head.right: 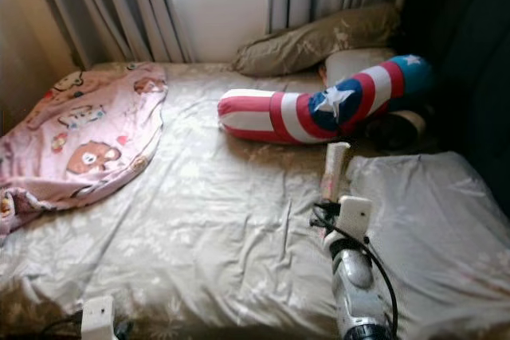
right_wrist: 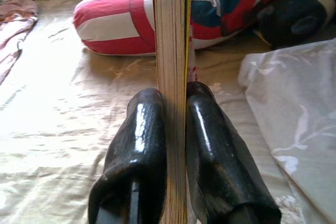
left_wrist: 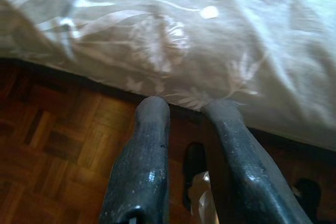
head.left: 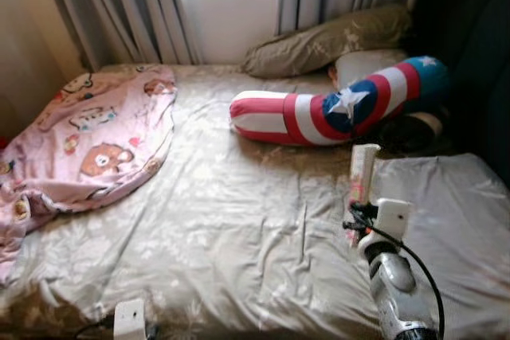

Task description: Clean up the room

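Observation:
A thin book [head.left: 362, 166] stands upright on its edge above the right half of the bed [head.left: 239, 228]. My right gripper [right_wrist: 174, 95] is shut on the lower part of the book [right_wrist: 170, 35], a finger on each cover. My left gripper [left_wrist: 186, 106] hangs low at the bed's front edge, above the parquet floor [left_wrist: 52, 150]. It is open with nothing between its fingers. A red, white and blue star bolster [head.left: 335, 109] lies across the bed beyond the book. A pink bear-print blanket [head.left: 88, 141] is heaped on the bed's left side.
An olive pillow [head.left: 327, 41] and a pale one [head.left: 366, 64] lie at the head, under the curtains [head.left: 119, 5]. A pale grey cloth [head.left: 446, 212] covers the bed's right corner. A dark round object [head.left: 410, 129] sits beside the bolster. Dark furniture [head.left: 478, 53] stands at the right.

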Robot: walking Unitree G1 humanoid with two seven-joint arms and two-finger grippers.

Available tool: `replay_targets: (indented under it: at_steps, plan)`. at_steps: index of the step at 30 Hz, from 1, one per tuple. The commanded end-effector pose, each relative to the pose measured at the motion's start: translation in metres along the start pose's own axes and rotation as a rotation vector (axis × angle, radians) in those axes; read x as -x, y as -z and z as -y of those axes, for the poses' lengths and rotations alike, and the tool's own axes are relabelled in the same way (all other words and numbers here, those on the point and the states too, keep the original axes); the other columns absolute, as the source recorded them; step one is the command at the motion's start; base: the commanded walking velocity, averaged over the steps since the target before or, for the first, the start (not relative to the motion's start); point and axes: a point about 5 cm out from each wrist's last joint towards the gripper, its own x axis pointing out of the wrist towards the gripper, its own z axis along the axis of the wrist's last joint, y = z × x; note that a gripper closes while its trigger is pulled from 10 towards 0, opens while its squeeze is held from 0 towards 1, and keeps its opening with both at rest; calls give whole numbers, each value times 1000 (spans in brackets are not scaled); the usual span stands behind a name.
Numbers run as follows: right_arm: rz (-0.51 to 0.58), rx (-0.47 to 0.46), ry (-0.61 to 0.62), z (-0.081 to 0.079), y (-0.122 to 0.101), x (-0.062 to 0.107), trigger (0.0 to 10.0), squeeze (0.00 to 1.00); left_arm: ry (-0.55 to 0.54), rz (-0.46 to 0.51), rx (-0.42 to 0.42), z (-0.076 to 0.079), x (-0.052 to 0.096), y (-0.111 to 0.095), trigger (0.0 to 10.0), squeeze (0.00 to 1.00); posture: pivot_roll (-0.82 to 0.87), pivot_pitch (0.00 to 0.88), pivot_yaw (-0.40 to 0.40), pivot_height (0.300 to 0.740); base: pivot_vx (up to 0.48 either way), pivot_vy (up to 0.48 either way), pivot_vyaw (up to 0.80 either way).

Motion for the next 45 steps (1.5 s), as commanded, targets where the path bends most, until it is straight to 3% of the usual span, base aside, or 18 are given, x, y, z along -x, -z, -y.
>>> replay_targets:
  at_steps: [1,45]
  plan:
    - [32,12,-21,-3,-9,-4,10000,0,0,-20,1,-2,1,4,10000,0,27,0,21,740,0,0,0]
    - [16,1,51,5,-6,-4,10000,0,34,-1,-29,3,0,0,10000,0,33,0,24,740,14,0,0]
